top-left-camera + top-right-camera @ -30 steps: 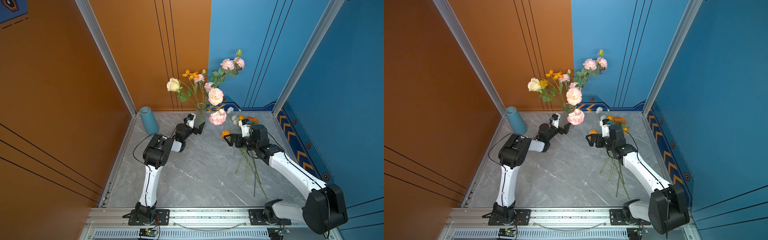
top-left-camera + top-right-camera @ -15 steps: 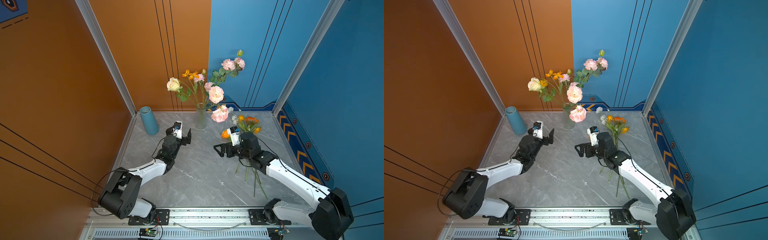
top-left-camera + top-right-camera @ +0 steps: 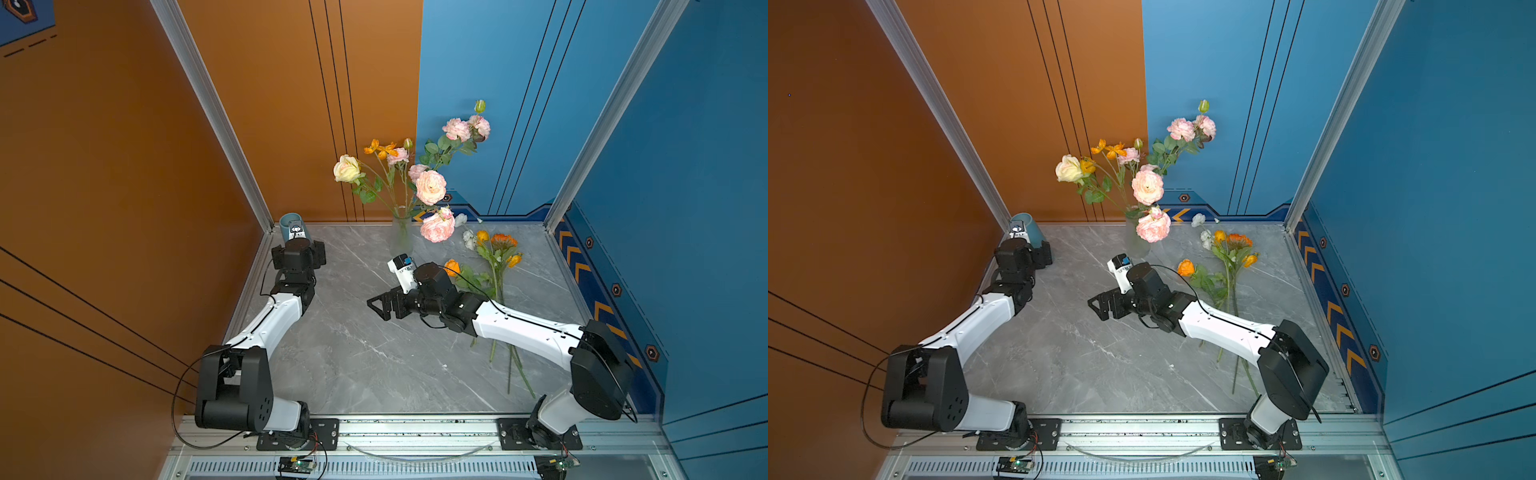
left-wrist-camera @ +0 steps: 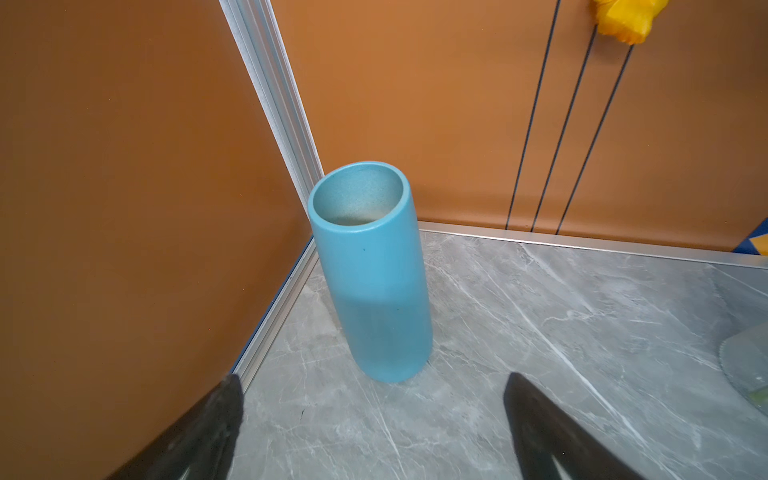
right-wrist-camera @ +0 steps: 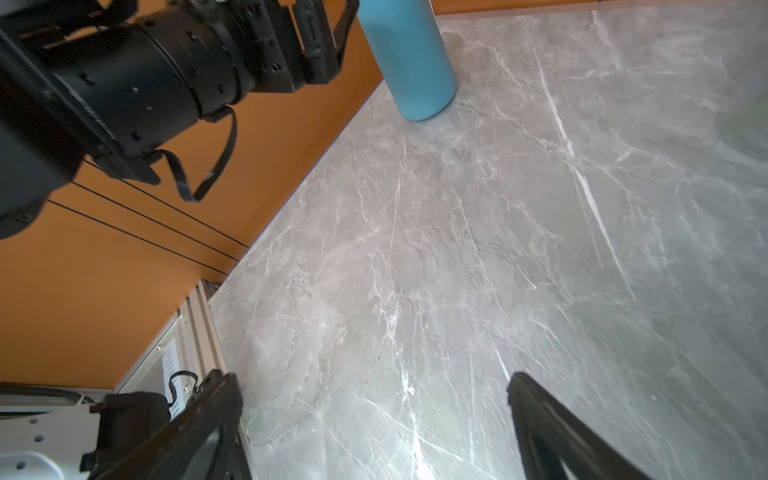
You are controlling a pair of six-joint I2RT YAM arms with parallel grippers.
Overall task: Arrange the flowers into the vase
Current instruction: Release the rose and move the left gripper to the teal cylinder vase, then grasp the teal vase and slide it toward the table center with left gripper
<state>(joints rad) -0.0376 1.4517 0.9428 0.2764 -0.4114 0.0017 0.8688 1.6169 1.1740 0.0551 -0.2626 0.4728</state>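
Flowers [image 3: 430, 187] stand in glass vase [image 3: 402, 237]; blue vase [image 4: 370, 282] looks empty; left hand [image 4: 372, 377], right hand [image 5: 372, 376] spread, empty.

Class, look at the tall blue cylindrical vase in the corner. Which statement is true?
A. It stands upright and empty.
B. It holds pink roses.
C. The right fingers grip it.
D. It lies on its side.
A: in the left wrist view the tall blue cylindrical vase stands on its base on the grey marble table, with no stems in its open mouth.

Flowers [image 3: 430, 187] in vase [image 3: 401, 237] rear-ctr; loose stems [image 3: 494, 274] on table [image 3: 374, 365] R.
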